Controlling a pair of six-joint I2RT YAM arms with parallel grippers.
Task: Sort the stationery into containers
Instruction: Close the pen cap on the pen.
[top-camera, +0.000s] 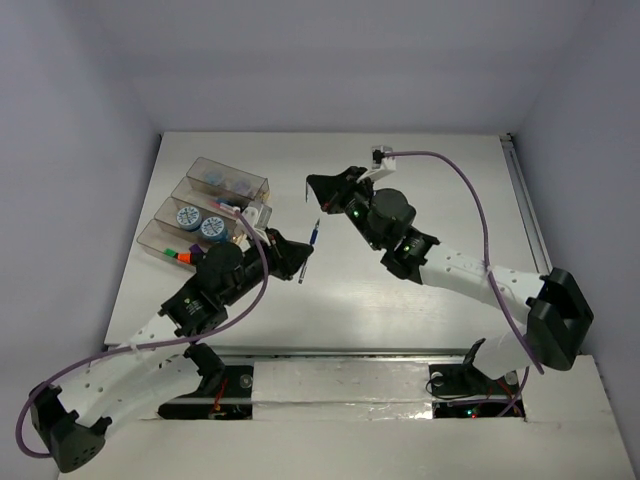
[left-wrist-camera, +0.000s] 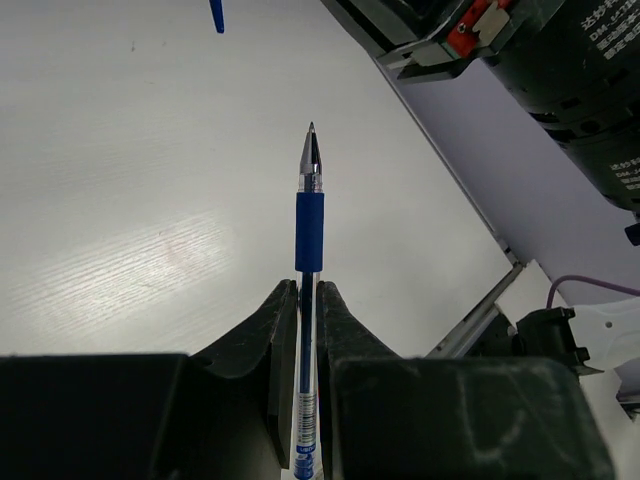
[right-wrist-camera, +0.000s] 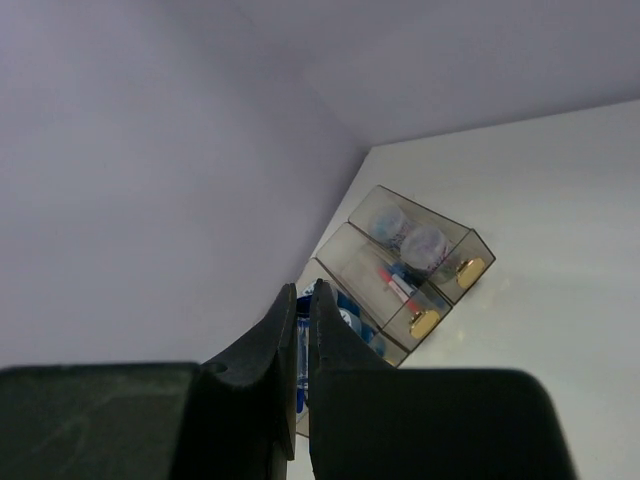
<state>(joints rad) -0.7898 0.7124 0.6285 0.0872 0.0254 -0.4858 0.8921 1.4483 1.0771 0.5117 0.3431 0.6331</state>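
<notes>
The containers (top-camera: 160, 232) are four smoky clear compartments at the table's far left, also visible in the right wrist view (right-wrist-camera: 452, 240). One holds two blue-and-white rolls (top-camera: 199, 221), the nearest one markers (top-camera: 180, 252), and the far one pale rolls (right-wrist-camera: 405, 236). A pink pen (right-wrist-camera: 396, 286) lies in the second. My left gripper (left-wrist-camera: 308, 292) is shut on a slim blue pen (left-wrist-camera: 309, 225) whose silver tip points away over the table. My right gripper (right-wrist-camera: 304, 300), raised just right of the containers, is shut on a blue pen (top-camera: 316, 232) cap that hangs from it.
The held pen and cap are close together mid-table in the top view. A purple cable (top-camera: 470, 190) loops over the right arm. A metal rail (top-camera: 525, 210) runs along the table's right edge. Grey walls surround the table.
</notes>
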